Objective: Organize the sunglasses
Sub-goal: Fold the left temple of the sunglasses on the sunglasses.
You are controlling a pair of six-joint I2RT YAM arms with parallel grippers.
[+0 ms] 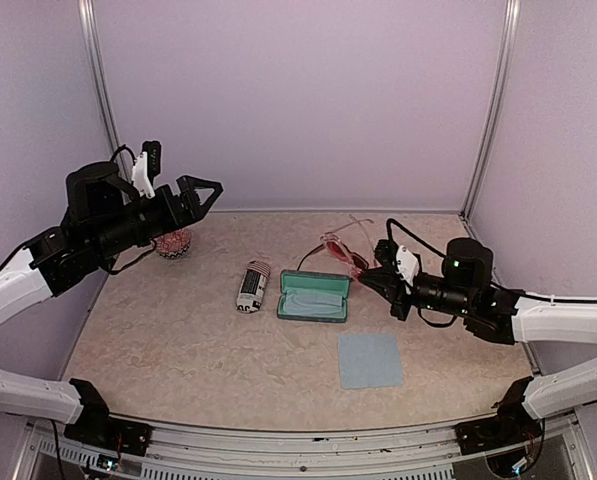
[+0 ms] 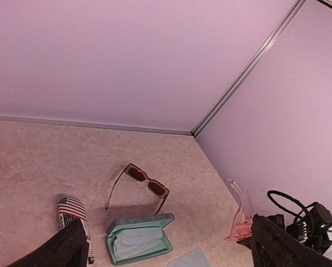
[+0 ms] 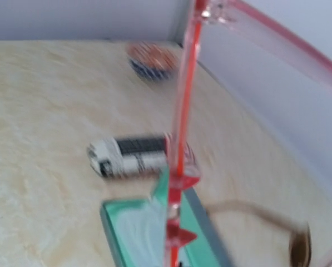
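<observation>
The pale-pink translucent sunglasses (image 1: 358, 262) are held off the table in my right gripper (image 1: 372, 276), which is shut on their frame; they fill the right wrist view (image 3: 182, 139) and also show in the left wrist view (image 2: 241, 216). The dark reddish-brown sunglasses (image 2: 148, 182) lie unfolded on the table behind the open case, with one temple in the right wrist view (image 3: 254, 214). My left gripper (image 1: 200, 192) is open and empty, raised high over the table's left rear; its fingers (image 2: 60, 250) frame the left wrist view.
An open blue-grey case with a mint lining (image 1: 314, 296) lies at the table's middle. The striped pouch (image 1: 252, 287) lies just left of it. A blue cloth (image 1: 370, 360) lies in front. A small red patterned bowl (image 1: 174, 243) stands at the left rear.
</observation>
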